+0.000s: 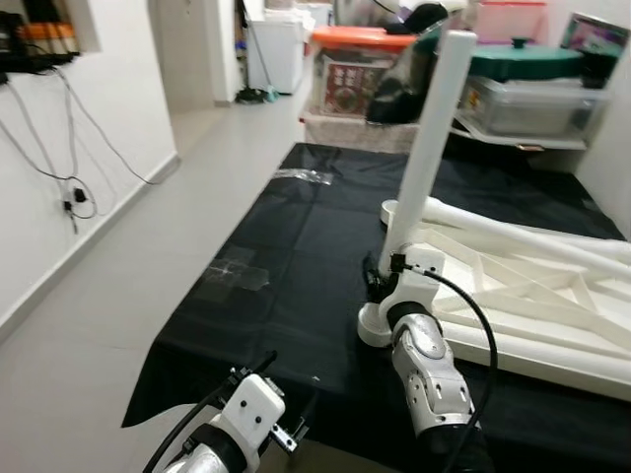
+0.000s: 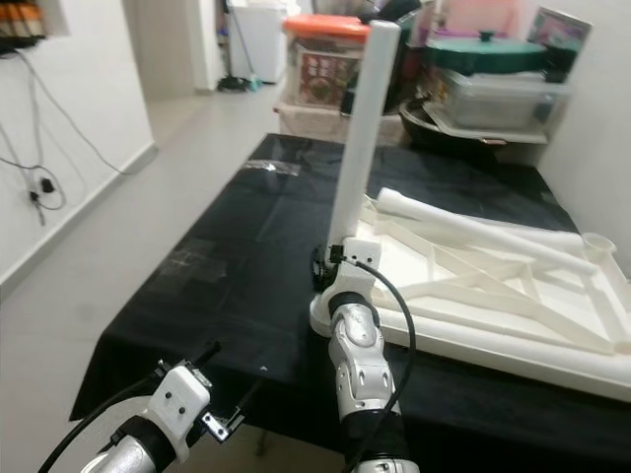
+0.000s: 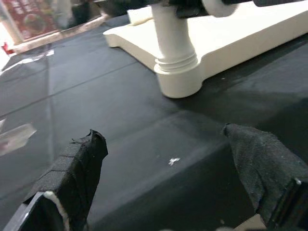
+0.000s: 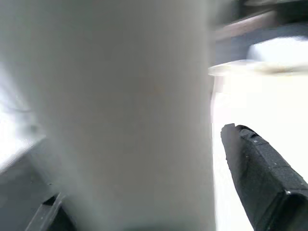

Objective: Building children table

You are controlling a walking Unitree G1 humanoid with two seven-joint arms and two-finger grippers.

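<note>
The white tabletop lies upside down on a black cloth. A white table leg stands upright in the socket at its near left corner. My right gripper is at the base of this leg. In the right wrist view a black finger shows on each side of the leg, so it is open around it. More white legs lie across the tabletop. My left gripper hovers low at the cloth's front edge, open, its fingers wide apart and holding nothing.
Storage boxes with an orange lid and a green lid are stacked behind the cloth. A white wall with hanging cables runs along the left, with bare tile floor beside it. Clear tape is stuck on the cloth.
</note>
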